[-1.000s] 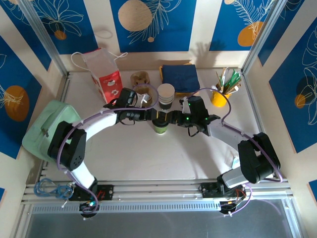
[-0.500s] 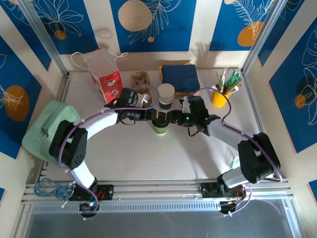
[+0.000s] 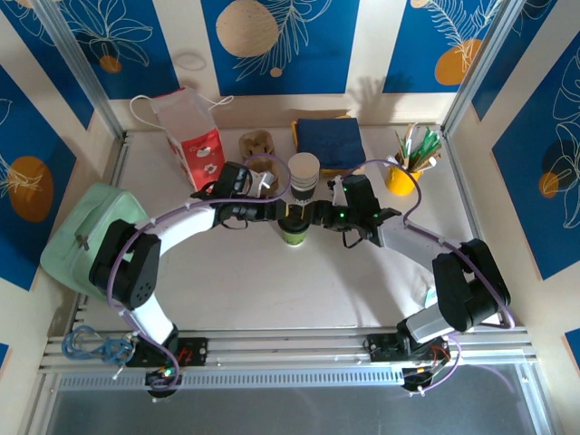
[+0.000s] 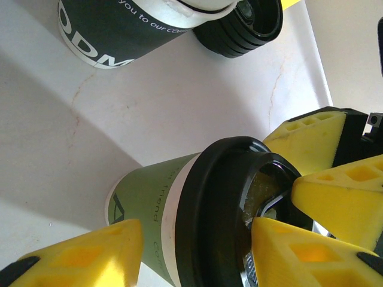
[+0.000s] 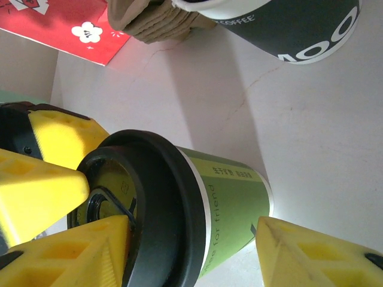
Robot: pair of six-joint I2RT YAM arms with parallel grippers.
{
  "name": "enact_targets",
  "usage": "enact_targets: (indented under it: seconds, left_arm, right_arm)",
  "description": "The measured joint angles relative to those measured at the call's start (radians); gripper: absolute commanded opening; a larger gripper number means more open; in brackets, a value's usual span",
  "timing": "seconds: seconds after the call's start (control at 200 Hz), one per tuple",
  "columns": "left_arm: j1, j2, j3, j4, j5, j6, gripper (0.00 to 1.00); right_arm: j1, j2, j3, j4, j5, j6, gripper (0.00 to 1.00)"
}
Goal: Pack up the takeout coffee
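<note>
The takeout coffee [image 3: 293, 237], a green paper cup with a black lid, stands mid-table between both arms. In the left wrist view the cup [image 4: 149, 221] lies across the frame. My left gripper [image 4: 197, 230] straddles it, one finger over the lid's top and the other beside the lower wall. My right gripper [image 5: 191, 224] straddles the same cup [image 5: 233, 203] from the opposite side, one finger on the lid and one by the foot. Both sets of jaws stand apart, clamped on nothing. From above, the left gripper [image 3: 283, 216] and right gripper [image 3: 311, 216] cover the lid.
A stack of dark, white-topped cups [image 3: 304, 172] stands just behind, with black lids [image 4: 245, 27] beside it. Along the back are a red-and-white paper bag [image 3: 192, 140], a brown cup carrier [image 3: 256, 145], blue napkins [image 3: 328, 143] and a yellow cup of sticks [image 3: 403, 172]. A green pouch [image 3: 91, 236] lies at the left.
</note>
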Motion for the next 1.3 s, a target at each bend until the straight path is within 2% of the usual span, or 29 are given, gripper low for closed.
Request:
enact_targets:
  seconds: [0.76,1.301]
  left_arm:
    - [0.014,-0.029,-0.086,0.105,0.005,-0.019,0.47]
    - [0.01,-0.029,-0.136,0.209,0.016,-0.037,0.45]
  right_arm:
    - [0.023,0.001,0.013,-0.023,0.053,0.038,0.56]
    - [0.051,0.002,0.033,-0.071,0.126,0.163,0.56]
